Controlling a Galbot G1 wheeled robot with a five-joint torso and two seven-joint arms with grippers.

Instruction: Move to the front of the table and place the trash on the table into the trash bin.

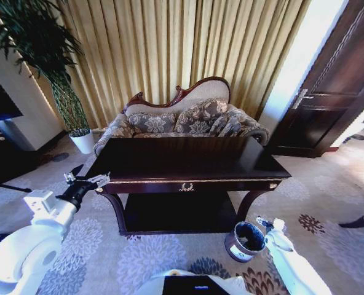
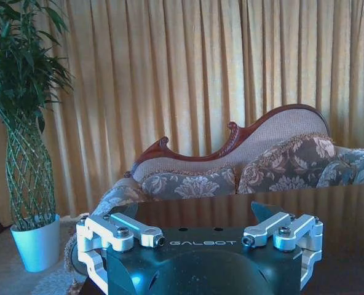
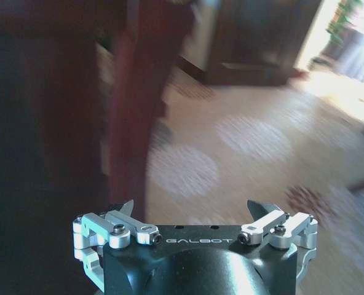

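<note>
Table (image 1: 188, 161), dark and glossy, is sitting across the middle of the head view, its long front edge with the gold emblem facing the camera, and its top is looking bare. Behind it, in the upper middle of the frame, a floral sofa (image 1: 182, 117) is standing against yellow curtains (image 1: 170, 49). A potted plant (image 1: 53, 74) is rising at the upper left, and a dark door (image 1: 336, 86) is showing at the upper right.

Down at the lower right of the head view, the round trash bin (image 1: 245, 241) is standing on the patterned carpet (image 1: 145, 258), just beside the table's right front leg.

At the lower left, the left pincer (image 1: 83, 178) is hovering just off the table's left front corner, its fingers spread wide and holding nothing. The right pincer (image 1: 267, 222) is hanging at the lower right, right beside the bin's rim; in the right wrist view (image 3: 191, 212) its fingers are likewise standing wide apart and empty.
</note>
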